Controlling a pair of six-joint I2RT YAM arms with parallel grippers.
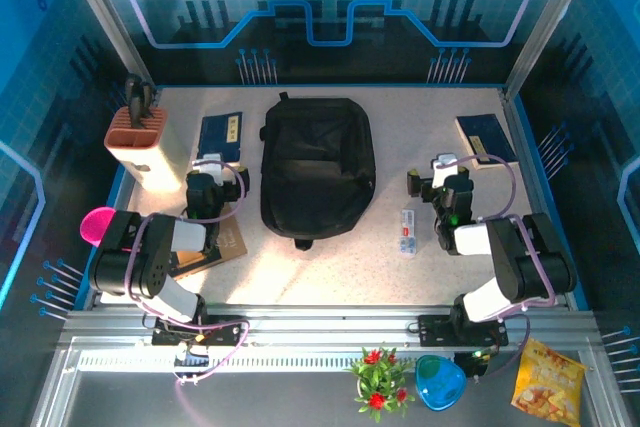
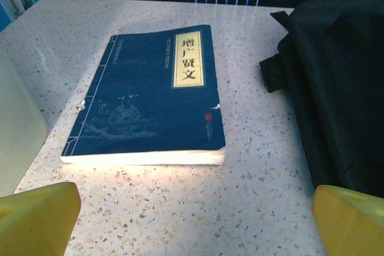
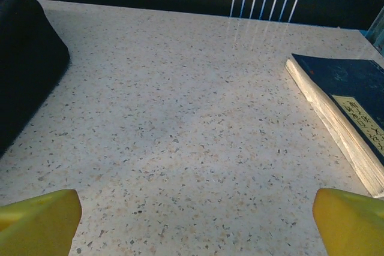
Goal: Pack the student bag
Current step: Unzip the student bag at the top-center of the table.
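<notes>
The student bag [image 1: 318, 165], a large black backpack, lies flat in the middle of the table; its edge also shows in the left wrist view [image 2: 342, 88] and the right wrist view [image 3: 24, 58]. My left gripper [image 1: 215, 175] is open to the bag's left, with bare table between its yellow fingers [image 2: 36, 217]. It faces a blue book [image 2: 150, 97] lying flat at the back left [image 1: 221, 134]. My right gripper [image 1: 440, 175] is open to the bag's right, over bare table [image 3: 195, 220]. A second blue book [image 3: 354, 100] lies at the back right [image 1: 487, 137].
A white holder with a terracotta top [image 1: 143, 145] stands at the far left. A brown notebook [image 1: 215, 247] lies under the left arm, and a pink item [image 1: 97, 222] sits at the left edge. A small white tube [image 1: 406, 232] lies right of the bag.
</notes>
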